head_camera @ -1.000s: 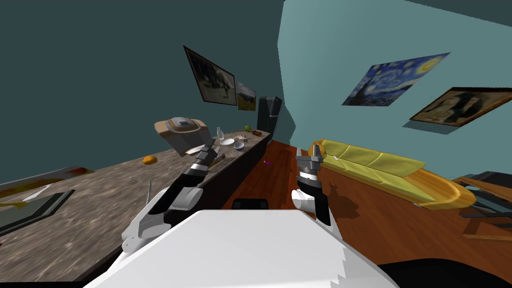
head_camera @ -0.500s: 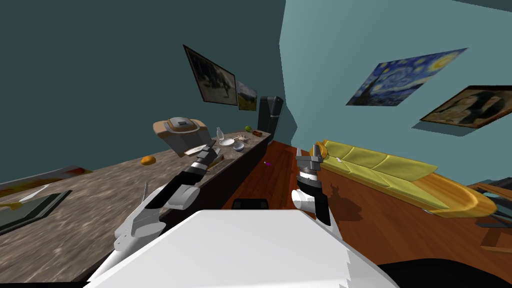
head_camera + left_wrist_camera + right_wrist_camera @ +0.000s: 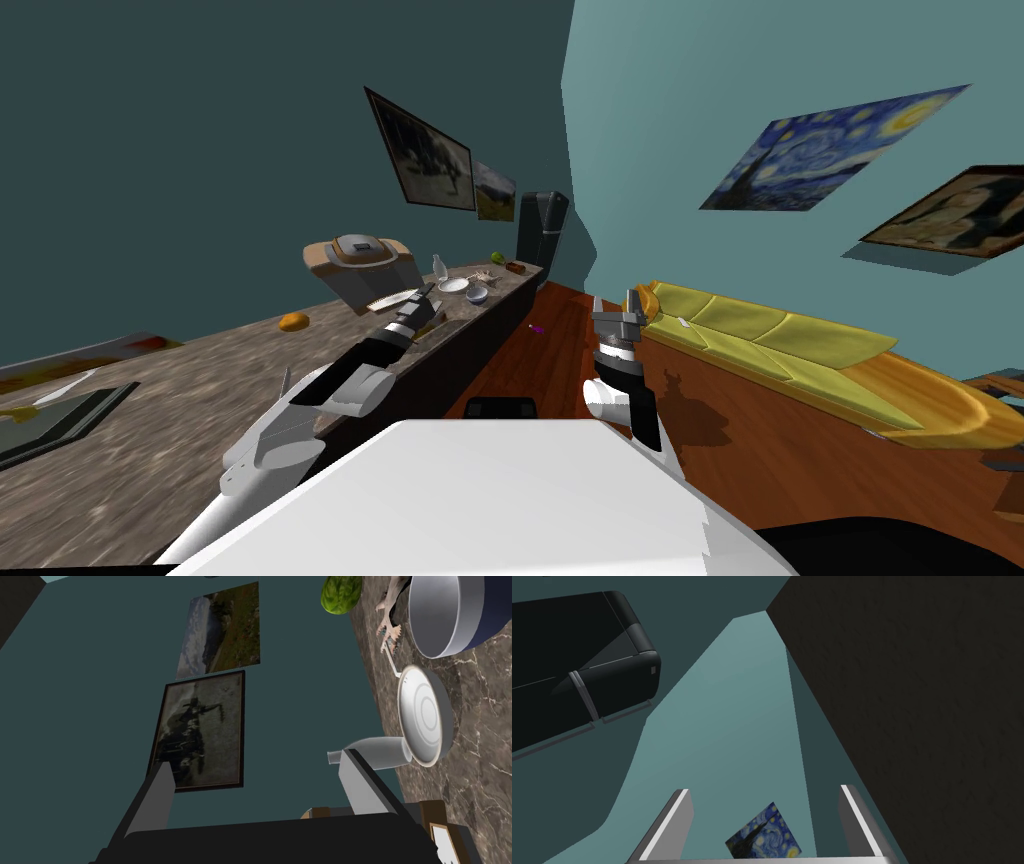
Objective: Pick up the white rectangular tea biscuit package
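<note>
Package (image 3: 392, 300) just left of left gripper (image 3: 430, 293) (fingers apart), long axis toward it; right gripper (image 3: 614, 302), also apart, farther.

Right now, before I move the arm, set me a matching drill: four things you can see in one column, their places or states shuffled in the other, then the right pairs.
Things
1. left end effector
2. right end effector
3. orange fruit
4. green fruit

Places
A. at the far end of the counter, beyond the bowl
B. open, raised over the wooden floor by the yellow sofa
C. alone on the counter, nearer me than the white plate
D. open, over the counter near the white plate

Pairs: 1-D, 2-B, 3-C, 4-A.
</note>
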